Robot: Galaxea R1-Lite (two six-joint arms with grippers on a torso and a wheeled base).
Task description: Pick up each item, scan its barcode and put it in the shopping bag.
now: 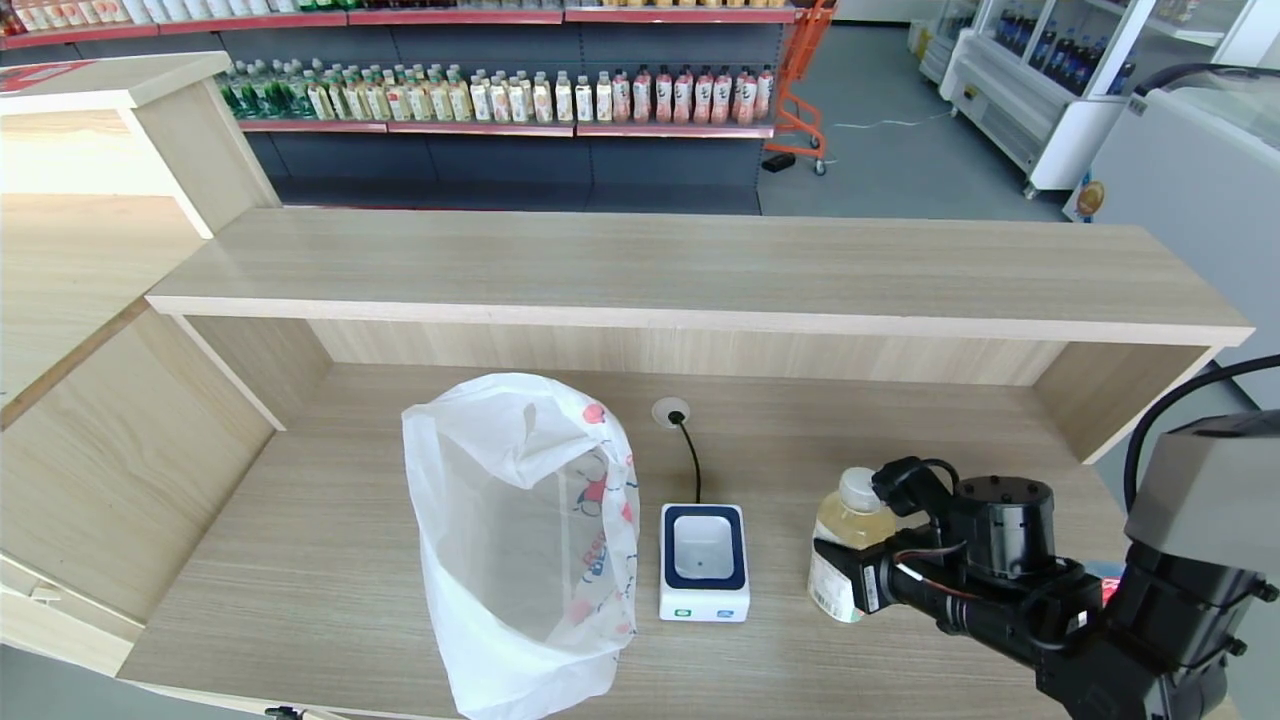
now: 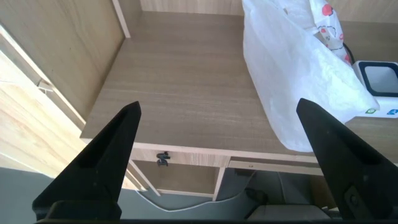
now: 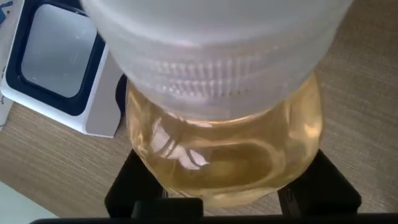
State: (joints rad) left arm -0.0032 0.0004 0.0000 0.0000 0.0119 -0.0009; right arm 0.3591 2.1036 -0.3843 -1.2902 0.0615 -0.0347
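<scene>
A bottle (image 1: 851, 520) of pale yellow drink with a white cap stands upright just right of the scanner (image 1: 703, 560). My right gripper (image 1: 846, 562) is closing on the bottle's lower body, over its label. In the right wrist view the bottle (image 3: 224, 143) sits between the fingers (image 3: 134, 186), with the scanner (image 3: 56, 56) beside it. The white plastic shopping bag (image 1: 520, 540) stands open-mouthed left of the scanner. My left gripper (image 2: 219, 109) hangs open and holding nothing over the counter's front edge, with the bag (image 2: 298, 68) off to its side.
The scanner's black cable (image 1: 690, 455) runs back to a grommet in the wooden counter (image 1: 300, 540). A raised shelf (image 1: 700, 270) and side walls box in the counter. Bare counter lies left of the bag. Store shelves of bottles stand far behind.
</scene>
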